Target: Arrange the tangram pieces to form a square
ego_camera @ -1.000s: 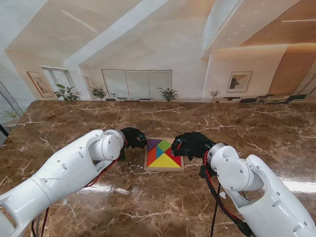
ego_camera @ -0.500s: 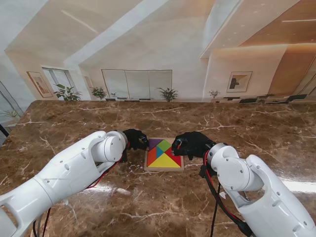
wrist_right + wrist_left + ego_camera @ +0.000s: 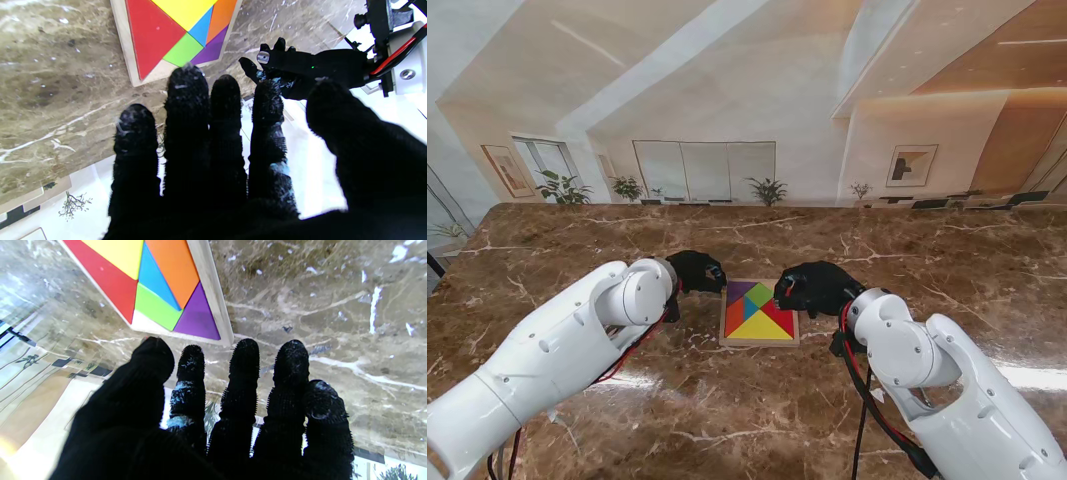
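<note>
1. Surface: a brown marble table (image 3: 757, 400) with white veining fills the lower half of the stand view; a pale wall with framed pictures and potted plants lines the upper part.
2. Task item: the wooden tray (image 3: 760, 341) sits at frame centre, and the tangram pieces (image 3: 759, 310) inside it form a square, except for a bare gap at the far right corner, of yellow, red, orange, blue, green and purple. In the left wrist view a white strip shows at one corner of the tray; it is bare tray.
3. Left hand (image 3: 697, 271): just left of the tray's far left corner. In its wrist view the fingers (image 3: 245, 373) are stretched out and slightly apart, with nothing in them. Whether the fingertips touch the tray rim I cannot confirm.
4. Right hand (image 3: 815, 288): at the tray's far right corner, partly over its rim. In its wrist view the fingers (image 3: 186, 110) are extended and spread, thumb out to the side, and carry nothing.
5. Both white arms enter from the bottom corners of the stand view, with a red cable at each wrist.
</note>
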Robot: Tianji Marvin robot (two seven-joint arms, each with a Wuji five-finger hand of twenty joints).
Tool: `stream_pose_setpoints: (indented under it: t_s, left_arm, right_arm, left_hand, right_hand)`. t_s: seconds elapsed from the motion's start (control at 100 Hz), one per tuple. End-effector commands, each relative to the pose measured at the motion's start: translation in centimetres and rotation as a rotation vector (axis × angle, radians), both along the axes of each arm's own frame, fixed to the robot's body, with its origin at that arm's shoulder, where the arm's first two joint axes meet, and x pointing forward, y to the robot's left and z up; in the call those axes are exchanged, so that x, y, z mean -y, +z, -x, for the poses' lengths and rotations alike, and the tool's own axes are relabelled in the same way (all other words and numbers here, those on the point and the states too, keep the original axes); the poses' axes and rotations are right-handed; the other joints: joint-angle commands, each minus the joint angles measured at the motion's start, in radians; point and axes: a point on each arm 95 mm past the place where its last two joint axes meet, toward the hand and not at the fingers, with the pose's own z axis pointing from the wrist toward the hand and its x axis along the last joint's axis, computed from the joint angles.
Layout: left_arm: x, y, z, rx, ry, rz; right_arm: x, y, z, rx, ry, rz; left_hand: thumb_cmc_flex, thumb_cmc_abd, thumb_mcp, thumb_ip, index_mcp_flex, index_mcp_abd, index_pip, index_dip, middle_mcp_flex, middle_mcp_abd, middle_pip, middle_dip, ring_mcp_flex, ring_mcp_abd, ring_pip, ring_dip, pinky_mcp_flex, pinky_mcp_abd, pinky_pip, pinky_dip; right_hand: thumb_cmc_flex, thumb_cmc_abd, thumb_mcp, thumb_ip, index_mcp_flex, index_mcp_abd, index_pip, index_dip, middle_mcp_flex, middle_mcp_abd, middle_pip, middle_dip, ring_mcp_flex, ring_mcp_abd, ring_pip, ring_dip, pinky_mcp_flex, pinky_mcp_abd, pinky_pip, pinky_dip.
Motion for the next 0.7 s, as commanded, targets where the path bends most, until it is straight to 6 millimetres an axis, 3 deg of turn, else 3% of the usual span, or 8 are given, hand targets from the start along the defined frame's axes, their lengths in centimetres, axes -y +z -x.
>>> stream_pose_setpoints:
  t_s: [0.0,0.1,0.14,0.27,0.59,0.69]
  left_arm:
    - [-0.4,0.0,0.4,0.015,-0.002,0.007]
    - [-0.7,0.5,0.9,0.033,0.004,0.044]
    - [-0.9,0.8,1.2,0.039,0.005,0.057]
    - [-2.0,2.2,3.0,0.054,0.013,0.106]
    - [-4.2,3.2,5.4,0.069,0.041,0.287]
    - [-4.7,3.3,6.2,0.084,0.049,0.345]
  right_arm:
    - [-0.1,-0.3,0.3,-0.009,0.001,-0.008]
    - [-0.1,-0.1,0.3,0.018,-0.011,-0.022]
    - [0.0,0.0,0.3,0.027,-0.015,-0.026]
    - [0.0,0.3,0.5,0.049,-0.029,-0.043]
    - [0.1,1.5,1.0,0.114,-0.042,-0.078]
    - [0.2,2.1,1.3,0.134,-0.050,-0.094]
  left_hand:
    - [-0.048,-0.019,0.034,0.005,-0.010,-0.015,0.005,0.025,-0.033,-0.017,-0.036,-0.067,-0.031,0.021,-0.080,-0.046,-0.038,0.006,-0.037,-0.037]
    - [-0.076,-0.023,0.060,0.003,-0.024,-0.005,-0.005,0.027,-0.056,-0.026,-0.072,-0.121,-0.056,0.021,-0.169,-0.098,-0.069,0.015,-0.098,-0.074]
    - [-0.113,-0.024,0.109,0.011,-0.031,0.009,-0.018,0.027,-0.062,-0.031,-0.089,-0.160,-0.058,0.019,-0.204,-0.122,-0.075,0.018,-0.125,-0.090]
    - [-0.146,-0.033,0.140,0.024,-0.052,0.015,-0.027,0.029,-0.090,-0.043,-0.145,-0.229,-0.088,0.012,-0.352,-0.214,-0.116,0.027,-0.281,-0.171]
    - [-0.157,-0.046,0.106,0.023,-0.141,0.061,-0.088,0.004,-0.170,-0.062,-0.262,-0.369,-0.168,-0.006,-0.602,-0.366,-0.165,0.015,-0.584,-0.333]
    - [-0.152,-0.050,0.091,0.024,-0.166,0.064,-0.100,-0.001,-0.200,-0.067,-0.280,-0.389,-0.196,-0.014,-0.644,-0.390,-0.183,0.011,-0.650,-0.364]
  right_hand:
    - [-0.040,-0.012,0.000,0.018,-0.008,-0.019,-0.008,0.007,-0.034,0.000,0.002,0.001,-0.002,-0.010,0.008,-0.005,-0.017,-0.002,0.028,-0.010]
    - [-0.040,-0.022,-0.001,0.016,-0.023,-0.033,-0.009,0.008,-0.051,0.000,0.007,0.002,-0.019,-0.010,0.007,-0.004,-0.031,-0.004,0.023,-0.009]
    - [-0.041,-0.028,-0.003,0.015,-0.028,-0.038,-0.010,0.008,-0.062,-0.001,0.006,0.002,-0.026,-0.011,0.007,-0.004,-0.036,-0.005,0.022,-0.009]
    - [-0.042,-0.041,-0.010,0.012,-0.052,-0.043,-0.013,0.010,-0.097,-0.004,0.011,0.003,-0.056,-0.011,0.006,-0.002,-0.056,-0.005,0.015,-0.005]
    - [-0.044,-0.067,-0.026,0.008,-0.122,-0.065,-0.016,0.016,-0.218,-0.023,0.019,0.003,-0.158,-0.011,-0.005,0.003,-0.120,-0.007,-0.020,0.005]
    - [-0.048,-0.071,-0.038,0.008,-0.145,-0.080,-0.018,0.019,-0.256,-0.033,-0.028,-0.033,-0.193,-0.002,-0.063,-0.016,-0.145,-0.001,-0.069,0.000]
